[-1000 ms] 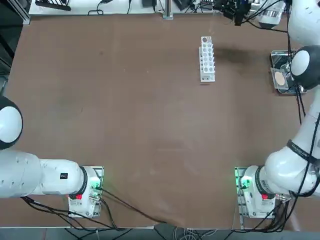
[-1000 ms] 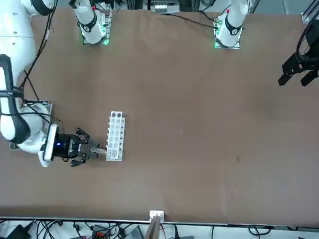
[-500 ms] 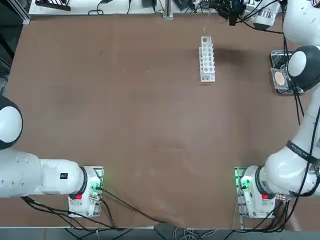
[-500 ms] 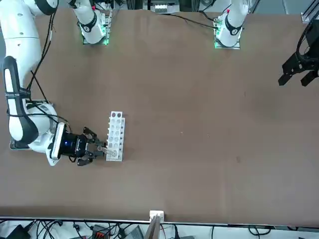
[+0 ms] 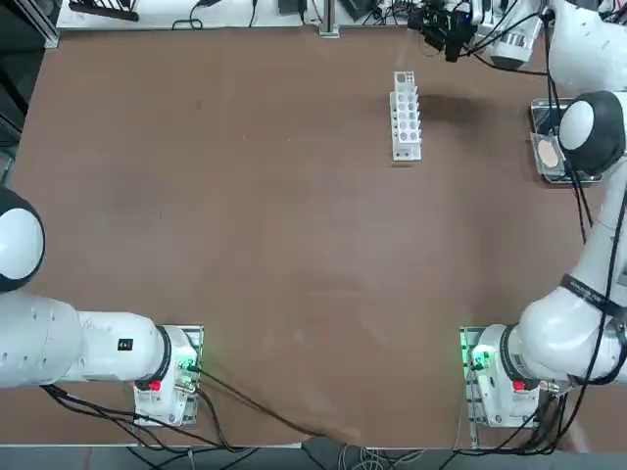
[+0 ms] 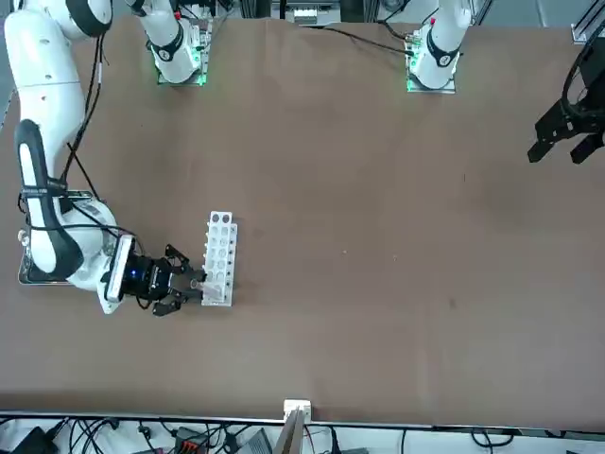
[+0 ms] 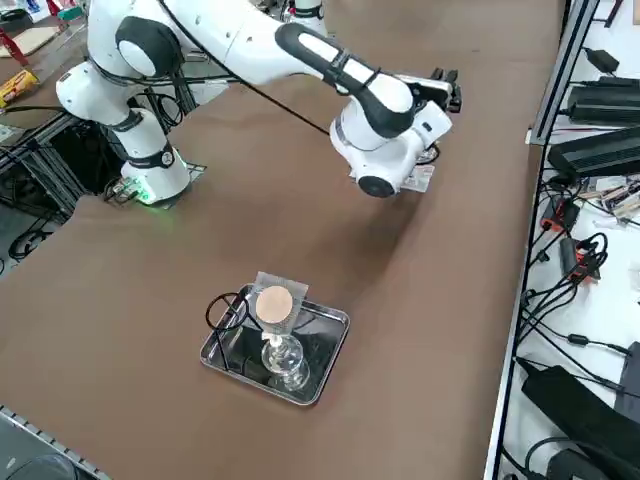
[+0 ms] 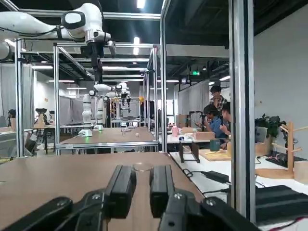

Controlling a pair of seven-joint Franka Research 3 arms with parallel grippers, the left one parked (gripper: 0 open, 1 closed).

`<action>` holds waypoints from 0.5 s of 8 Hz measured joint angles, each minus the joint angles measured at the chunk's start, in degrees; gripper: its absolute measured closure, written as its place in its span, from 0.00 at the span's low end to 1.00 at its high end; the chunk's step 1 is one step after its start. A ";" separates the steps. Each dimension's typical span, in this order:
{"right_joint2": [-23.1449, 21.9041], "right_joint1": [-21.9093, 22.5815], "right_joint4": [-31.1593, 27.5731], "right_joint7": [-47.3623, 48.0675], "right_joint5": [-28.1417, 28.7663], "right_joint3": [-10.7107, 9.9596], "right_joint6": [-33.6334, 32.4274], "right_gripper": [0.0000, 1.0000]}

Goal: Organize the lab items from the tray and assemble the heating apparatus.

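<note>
The shiny metal tray [image 7: 336, 332] sits near the table's right edge, and my elbow covers part of it in the top view [image 5: 542, 108]. In it lie the grey mesh with its tan centre [image 7: 273, 303] [image 5: 549, 154], the clear glass burner [image 7: 284, 356] and the black wire tripod [image 7: 226, 310]. My right gripper [image 5: 438, 22] [image 6: 196, 282] [image 7: 447, 92] hangs level in the air over the table's far edge, away from the tray and close to the rack's far end. A narrow gap shows between its fingers [image 8: 120, 186], with something clear held in it.
A white multi-hole tube rack [image 5: 406, 116] [image 6: 219, 257] stands at the far middle-right of the brown table. Cables and equipment line the strip beyond the far edge [image 7: 590, 150]. People sit at benches in the room behind.
My right wrist has swung along the table's far edge toward the rack's end, carrying the gripper closer to it. The finger gap and the tray's contents are unchanged.
</note>
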 joint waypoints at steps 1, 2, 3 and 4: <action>0.04 -0.11 0.00 -0.37 0.00 -0.10 0.00 0.78; 0.14 -0.18 0.00 -0.80 -0.01 -0.11 0.00 0.78; 0.48 -0.18 -0.03 -1.67 -0.01 -0.11 -0.04 0.78; 1.09 -0.18 -0.03 -2.88 -0.01 -0.11 -0.14 0.78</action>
